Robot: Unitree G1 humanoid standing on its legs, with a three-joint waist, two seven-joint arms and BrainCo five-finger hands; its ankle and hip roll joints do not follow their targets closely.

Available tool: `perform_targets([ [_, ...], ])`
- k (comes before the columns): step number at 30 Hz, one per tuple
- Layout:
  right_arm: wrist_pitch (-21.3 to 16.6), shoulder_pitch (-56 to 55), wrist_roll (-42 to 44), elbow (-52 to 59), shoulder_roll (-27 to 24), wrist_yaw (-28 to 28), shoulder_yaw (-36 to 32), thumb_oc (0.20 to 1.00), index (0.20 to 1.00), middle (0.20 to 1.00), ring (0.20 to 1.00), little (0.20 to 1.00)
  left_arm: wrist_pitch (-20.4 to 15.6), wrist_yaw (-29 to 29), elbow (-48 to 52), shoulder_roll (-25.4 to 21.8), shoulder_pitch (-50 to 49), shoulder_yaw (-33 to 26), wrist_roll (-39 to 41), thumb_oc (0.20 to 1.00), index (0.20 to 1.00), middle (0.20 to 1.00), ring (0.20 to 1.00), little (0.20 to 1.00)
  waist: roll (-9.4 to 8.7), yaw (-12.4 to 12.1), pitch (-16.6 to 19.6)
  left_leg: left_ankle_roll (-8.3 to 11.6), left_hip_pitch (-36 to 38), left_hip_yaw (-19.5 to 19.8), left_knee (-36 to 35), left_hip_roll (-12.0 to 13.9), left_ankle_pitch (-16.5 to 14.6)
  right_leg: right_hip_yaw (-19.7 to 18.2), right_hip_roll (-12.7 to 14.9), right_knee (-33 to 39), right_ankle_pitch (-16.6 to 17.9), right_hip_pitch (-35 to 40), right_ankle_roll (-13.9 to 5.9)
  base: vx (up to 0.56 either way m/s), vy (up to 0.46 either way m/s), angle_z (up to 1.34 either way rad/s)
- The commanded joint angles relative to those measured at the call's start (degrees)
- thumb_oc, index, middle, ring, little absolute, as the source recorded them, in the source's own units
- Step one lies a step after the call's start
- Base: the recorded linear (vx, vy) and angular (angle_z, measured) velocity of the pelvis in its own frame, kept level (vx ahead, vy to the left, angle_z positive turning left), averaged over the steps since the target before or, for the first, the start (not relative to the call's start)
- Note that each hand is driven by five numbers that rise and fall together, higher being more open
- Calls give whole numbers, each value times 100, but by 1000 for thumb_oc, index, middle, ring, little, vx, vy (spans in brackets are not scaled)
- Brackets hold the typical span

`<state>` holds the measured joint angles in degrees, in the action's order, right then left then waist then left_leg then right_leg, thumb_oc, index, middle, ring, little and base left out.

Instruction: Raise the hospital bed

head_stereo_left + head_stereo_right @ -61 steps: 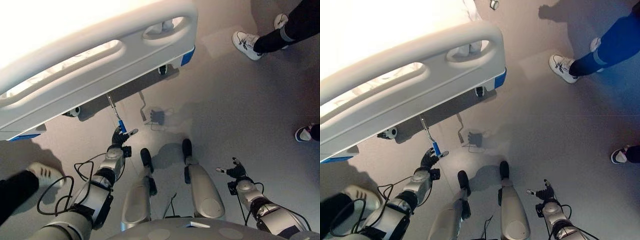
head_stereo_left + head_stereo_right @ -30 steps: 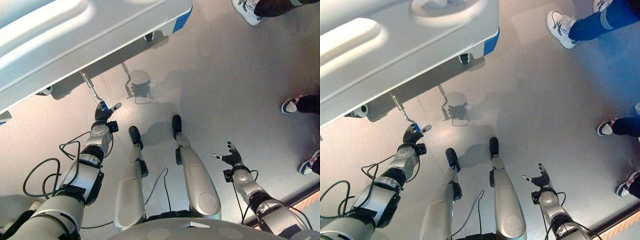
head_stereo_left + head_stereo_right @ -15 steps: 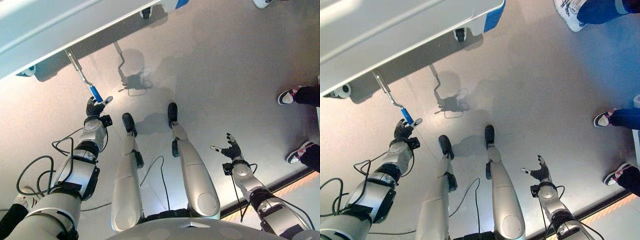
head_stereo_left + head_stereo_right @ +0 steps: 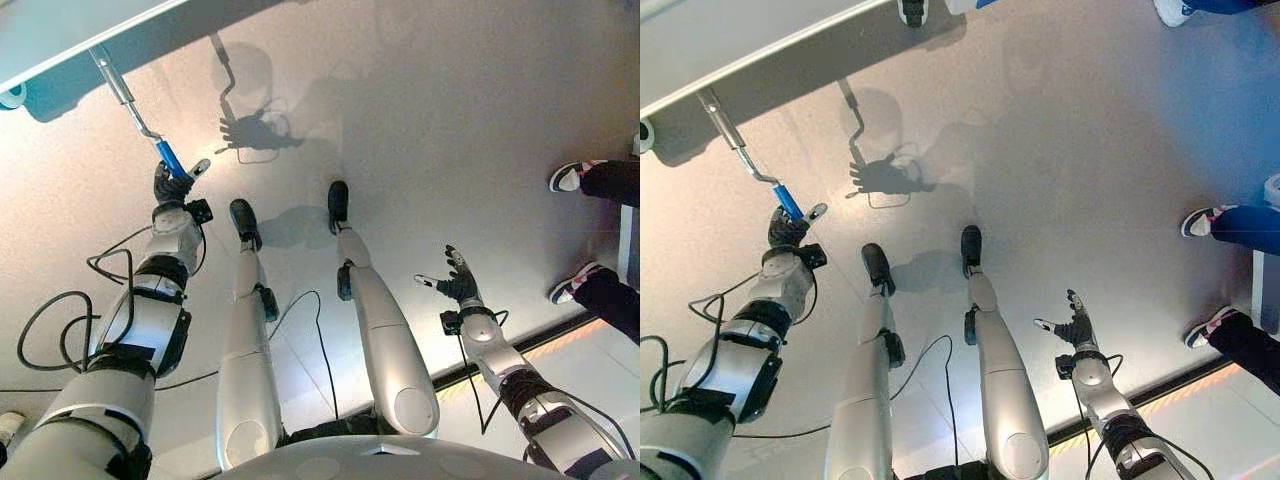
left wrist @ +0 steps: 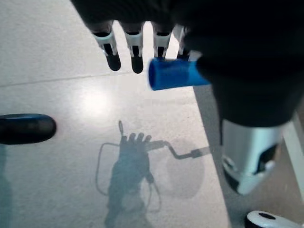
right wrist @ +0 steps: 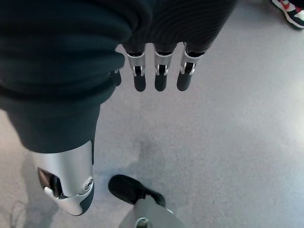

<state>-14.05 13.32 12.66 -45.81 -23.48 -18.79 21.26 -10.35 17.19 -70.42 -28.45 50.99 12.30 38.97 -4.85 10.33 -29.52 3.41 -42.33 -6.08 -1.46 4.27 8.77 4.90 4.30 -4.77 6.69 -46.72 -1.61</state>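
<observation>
Step in hand, by my reading: bringing the open left hand to the crank's grip to grasp it. The left hand (image 4: 172, 185) is at the blue grip (image 4: 168, 158) of the bed's crank (image 4: 737, 146), at about 10 o'clock in the left eye view. In the left wrist view the blue grip's end (image 5: 173, 73) pokes out between thumb and fingers (image 5: 113, 50). Fingers look only loosely bent, tips clear of the grip; it is not held yet, but the grip lies within the open hand.

Crank: a metal rod runs out from under the hospital bed (image 4: 750, 45), which lies along the 11–12 o'clock edge. Long axis slants from 11 o'clock down toward 5 o'clock; the blue end points at the robot.

Right hand (image 4: 455, 283) at 4 o'clock, fingers straight, holding nothing, idle.

Next move likely calls for closing the left fingers round the grip, then sweeping it round the rod's axis, wrist following the circle so the grip does not slip out.

A person's shoes (image 4: 572, 176) at 3 o'clock, well apart.
</observation>
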Motion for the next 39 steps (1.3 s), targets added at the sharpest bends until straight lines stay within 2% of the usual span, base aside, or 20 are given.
perform_targets([
  [1, -212, -495, 176, 240, -171, -80, 7, 1000, 1000, 1000, 1000, 1000, -27, 149, -215, -455, 255, -61, -172, 1000, 1000, 1000, 1000, 1000, -345, -24, -27, -50, -166, 111, 62, -113, 136, -175, 223, 242, 564, -106, -655, 0, 0, 0],
  [11, -307, -605, 221, 298, -139, 4, 81, 1000, 1000, 1000, 1000, 1000, -41, 188, -327, -782, 731, 98, -173, 1000, 1000, 1000, 1000, 1000, -350, 31, -27, -60, -357, 136, 15, -114, 145, -161, 243, 278, 585, -308, -685, 0, 0, 0],
  [30, -406, -556, 320, 247, -135, 115, 215, 1000, 1000, 1000, 1000, 1000, -88, 27, -401, -862, 1273, 489, -123, 1000, 1000, 1000, 1000, 1000, -387, 72, -27, -66, -336, 131, -70, -118, 151, -168, 201, 314, 605, -362, -699, 0, 0, 0],
  [32, -406, -549, 323, 250, -139, 125, 216, 1000, 1000, 1000, 1000, 1000, -122, 12, -351, -822, 1277, 482, -56, 206, 206, 206, 206, 206, -401, 73, -27, -64, -328, 131, -88, -118, 154, -179, 192, 323, 607, -359, -698, 0, 0, 0],
  [39, -422, -551, 332, 251, -160, 122, 215, 1000, 1000, 1000, 1000, 1000, -153, -25, -320, -745, 1258, 459, 20, 200, 200, 200, 200, 200, -432, 92, -27, -52, -303, 125, -123, -105, 163, -172, 177, 345, 616, -349, -703, 0, 0, 0],
])
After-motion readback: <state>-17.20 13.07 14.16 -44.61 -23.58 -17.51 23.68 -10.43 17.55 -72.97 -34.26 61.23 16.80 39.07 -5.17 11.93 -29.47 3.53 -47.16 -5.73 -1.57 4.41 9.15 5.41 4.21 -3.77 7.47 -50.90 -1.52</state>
